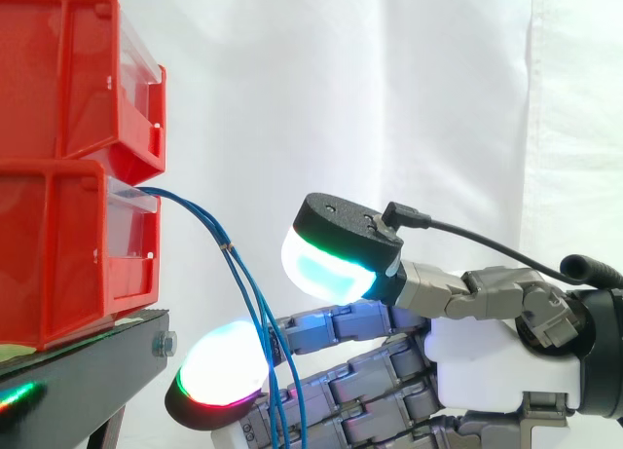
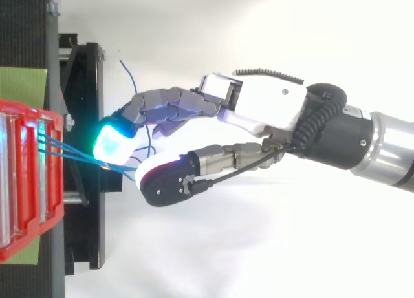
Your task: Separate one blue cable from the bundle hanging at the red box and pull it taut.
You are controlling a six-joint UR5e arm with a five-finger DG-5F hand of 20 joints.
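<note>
Several thin blue cables (image 1: pixel 208 224) leave the front of the lower red bin (image 1: pixel 58 259) and arc down together past the edge of the black stand (image 1: pixel 88 371). My hand (image 1: pixel 487 361) reaches in from the right with its fingers nearly straight. The hanging cables run down across the fingers, below the raised thumb with its cyan-white pad. In the top view the hand (image 2: pixel 259 104) has a cyan fingertip (image 2: pixel 110 143) lying over the cables (image 2: pixel 58 149) just off the red bin (image 2: pixel 55 181), with the thumb close beside it. One loose blue cable end (image 2: pixel 127 75) curls up behind the fingers.
A second red bin (image 1: pixel 68 69) sits stacked on the lower one. The black stand (image 2: pixel 87 85) juts out under the bins, close to my fingertips. A white curtain (image 1: pixel 409 98) hangs behind.
</note>
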